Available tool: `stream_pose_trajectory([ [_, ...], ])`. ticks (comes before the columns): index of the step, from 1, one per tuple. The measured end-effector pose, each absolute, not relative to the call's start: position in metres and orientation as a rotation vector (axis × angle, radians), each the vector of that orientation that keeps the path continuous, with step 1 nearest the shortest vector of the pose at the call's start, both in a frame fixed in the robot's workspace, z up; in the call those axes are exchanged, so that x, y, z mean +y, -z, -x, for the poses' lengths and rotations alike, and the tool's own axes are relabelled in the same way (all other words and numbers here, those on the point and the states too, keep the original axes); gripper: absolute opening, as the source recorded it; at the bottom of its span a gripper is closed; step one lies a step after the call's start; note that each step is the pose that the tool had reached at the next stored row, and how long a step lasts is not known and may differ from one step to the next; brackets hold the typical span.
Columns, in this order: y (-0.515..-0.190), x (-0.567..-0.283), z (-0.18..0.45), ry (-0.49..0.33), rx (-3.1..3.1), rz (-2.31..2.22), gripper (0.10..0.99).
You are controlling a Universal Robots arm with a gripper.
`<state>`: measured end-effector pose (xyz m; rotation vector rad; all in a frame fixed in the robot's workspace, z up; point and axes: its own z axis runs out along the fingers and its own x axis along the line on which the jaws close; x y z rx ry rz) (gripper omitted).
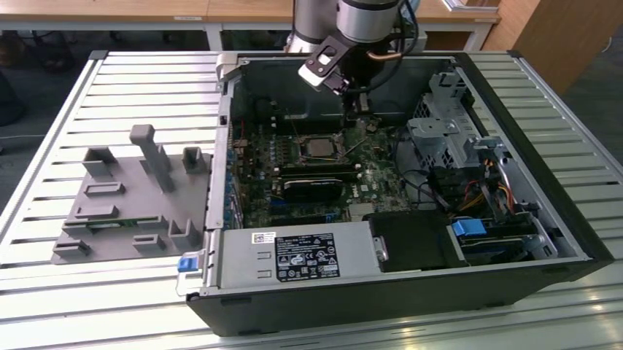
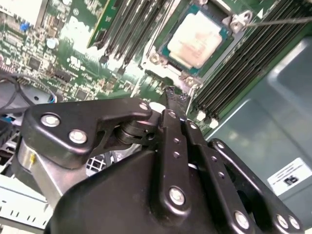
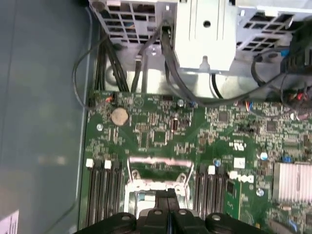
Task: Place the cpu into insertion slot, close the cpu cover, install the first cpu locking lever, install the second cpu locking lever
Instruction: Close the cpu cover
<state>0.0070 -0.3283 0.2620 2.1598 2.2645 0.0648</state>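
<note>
One narrow, empty claw (image 2: pixel 171 95) just beside the cpu (image 2: pixel 197 41), insertion slot (image 2: pixel 152 59) rim partly hidden behind it

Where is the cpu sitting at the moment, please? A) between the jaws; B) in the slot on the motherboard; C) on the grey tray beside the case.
B: in the second wrist view the cpu lies flat inside the slot, its pale metal face up.
</note>
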Motion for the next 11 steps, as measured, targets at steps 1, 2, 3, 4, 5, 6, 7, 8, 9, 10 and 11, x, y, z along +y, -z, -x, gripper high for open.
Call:
stream_pose_trajectory([
  [1, -0.262, -0.328, -0.009, -0.064, 2.265, -2.16, 0.106],
  [2, -0.262, -0.327, -0.011, -0.063, 2.265, -2.161, 0.106],
  [3, -0.261, -0.327, -0.013, -0.062, 2.264, -2.163, 0.106],
  [4, -0.261, -0.326, -0.015, -0.061, 2.264, -2.164, 0.106],
  [5, -0.261, -0.326, -0.017, -0.06, 2.264, -2.165, 0.106],
  [6, -0.261, -0.326, -0.019, -0.059, 2.264, -2.166, 0.106],
  [7, -0.261, -0.325, -0.021, -0.058, 2.264, -2.167, 0.106],
  [8, -0.261, -0.325, -0.022, -0.057, 2.264, -2.168, 0.106],
  [9, -0.261, -0.324, -0.024, -0.057, 2.264, -2.169, 0.106],
  [10, -0.26, -0.324, -0.025, -0.056, 2.263, -2.17, 0.106],
  [11, -0.26, -0.324, -0.027, -0.056, 2.262, -2.172, 0.106],
])
